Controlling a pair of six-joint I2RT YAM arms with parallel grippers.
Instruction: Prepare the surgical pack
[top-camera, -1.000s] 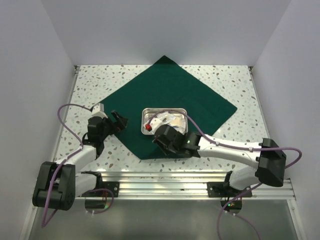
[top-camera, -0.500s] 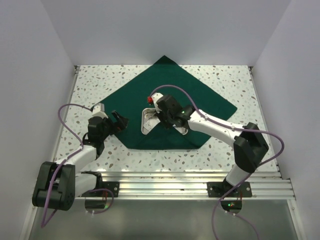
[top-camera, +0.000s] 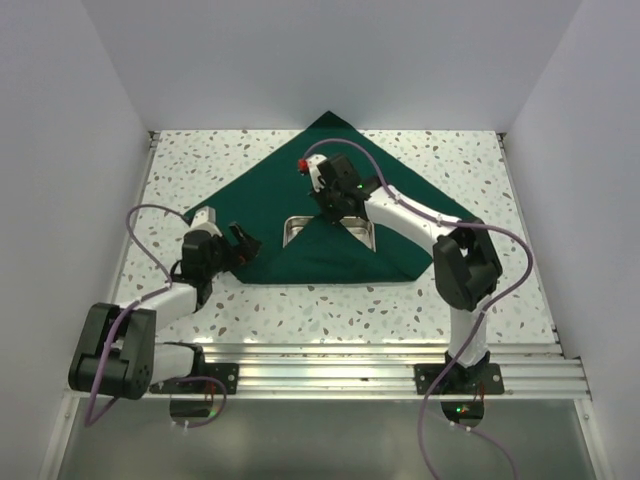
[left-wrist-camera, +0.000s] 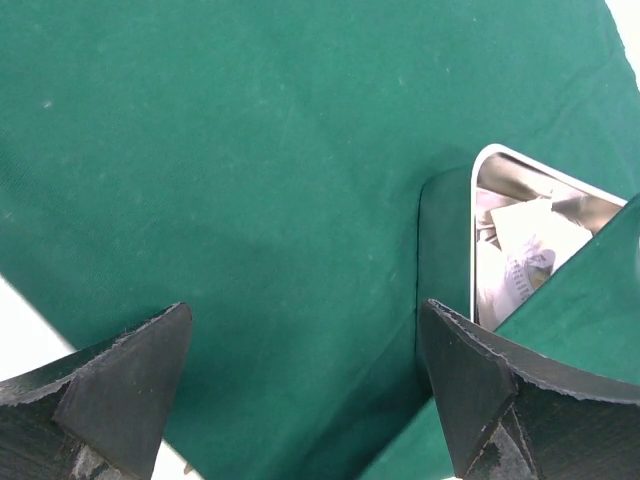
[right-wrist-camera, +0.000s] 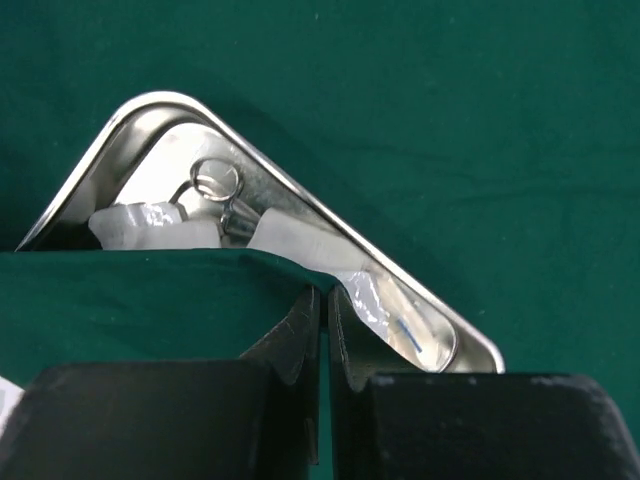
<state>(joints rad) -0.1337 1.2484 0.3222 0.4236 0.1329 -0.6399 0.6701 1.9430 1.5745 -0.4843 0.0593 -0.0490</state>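
The dark green drape (top-camera: 410, 205) lies flat on the speckled table, and its near corner is folded back as a flap (top-camera: 335, 252) over the steel tray (top-camera: 294, 233). My right gripper (top-camera: 325, 207) is shut on the tip of that flap above the tray. In the right wrist view (right-wrist-camera: 325, 300) the cloth edge (right-wrist-camera: 120, 300) is pinched between the fingers, and the tray rim (right-wrist-camera: 300, 205) shows with white gauze packets (right-wrist-camera: 150, 225) and a steel instrument ring (right-wrist-camera: 216, 180) inside. My left gripper (top-camera: 243, 243) is open and empty over the drape's left part (left-wrist-camera: 300, 380), left of the tray (left-wrist-camera: 530, 240).
White walls stand on the left, right and back of the speckled table (top-camera: 200, 170). An aluminium rail (top-camera: 330, 365) runs along the near edge. The drape's far corner (top-camera: 328, 120) reaches the back wall.
My right gripper has carried the drape's near corner away from the table's near edge and up over the tray, covering most of it. The left gripper has barely moved.
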